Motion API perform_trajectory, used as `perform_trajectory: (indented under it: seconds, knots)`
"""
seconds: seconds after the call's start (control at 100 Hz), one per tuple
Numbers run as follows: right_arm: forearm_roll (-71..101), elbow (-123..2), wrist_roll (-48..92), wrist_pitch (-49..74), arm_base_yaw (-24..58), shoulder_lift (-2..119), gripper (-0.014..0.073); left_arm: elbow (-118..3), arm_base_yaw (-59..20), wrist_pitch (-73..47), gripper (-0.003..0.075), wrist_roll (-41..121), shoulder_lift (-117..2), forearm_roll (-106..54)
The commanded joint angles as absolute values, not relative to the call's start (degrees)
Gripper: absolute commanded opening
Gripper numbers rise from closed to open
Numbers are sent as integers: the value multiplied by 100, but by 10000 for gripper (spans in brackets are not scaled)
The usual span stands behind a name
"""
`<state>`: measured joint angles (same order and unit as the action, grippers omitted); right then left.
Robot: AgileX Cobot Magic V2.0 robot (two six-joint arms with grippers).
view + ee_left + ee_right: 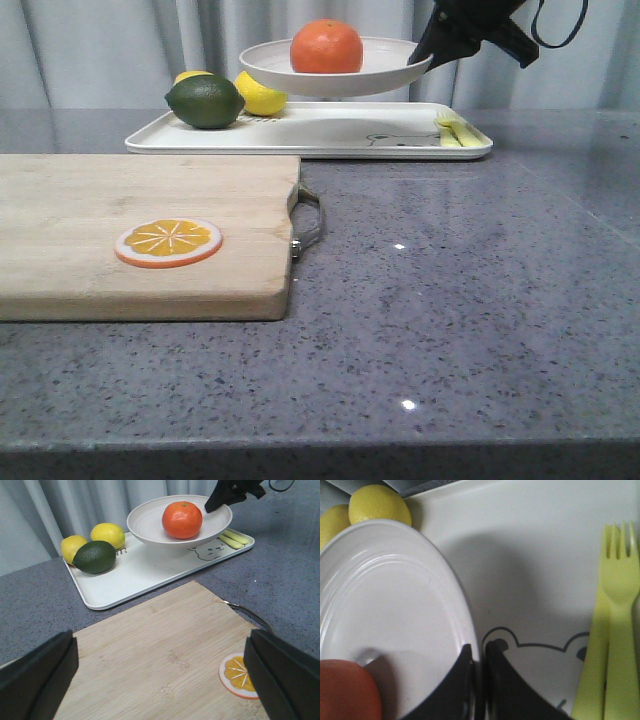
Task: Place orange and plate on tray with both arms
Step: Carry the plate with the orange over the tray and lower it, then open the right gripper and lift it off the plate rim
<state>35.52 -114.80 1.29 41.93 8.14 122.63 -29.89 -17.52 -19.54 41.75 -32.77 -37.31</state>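
The orange [326,47] sits in the off-white plate [290,75], which hangs above the white tray [310,133] with the bear drawing. My right gripper [426,56] is shut on the plate's right rim and holds it off the tray. In the right wrist view the gripper [480,655] pinches the plate [395,630] rim; the orange [345,692] and tray [530,580] show. My left gripper [160,675] is open and empty above the wooden board, well short of the tray [145,570]; the plate [150,522] and orange [182,519] show beyond.
A dark green lime [205,101] and two lemons [260,93] lie at the tray's left end, yellow-green cutlery [452,130] at its right end. A wooden cutting board [140,235] with an orange slice [168,242] and metal handle [308,222] lies front left.
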Motion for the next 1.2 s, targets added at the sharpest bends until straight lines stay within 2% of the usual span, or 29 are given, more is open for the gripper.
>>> perform_trajectory:
  seconds: [0.0, 0.21, 1.19]
  knots:
    - [3752, -11972, 206, 4039, 798, 12118, -100, -3136, -1736, -1754, 637, 4147, -3277, -3838]
    - [3765, -12309, 206, 4094, 779, 12496, -100, -3136, -1736, -1780, 637, 4147, -3277, -3838]
    - [3883, -12309, 257, 4291, 629, 12881, -100, -3136, -1736, -1780, 637, 4147, -3277, -3838]
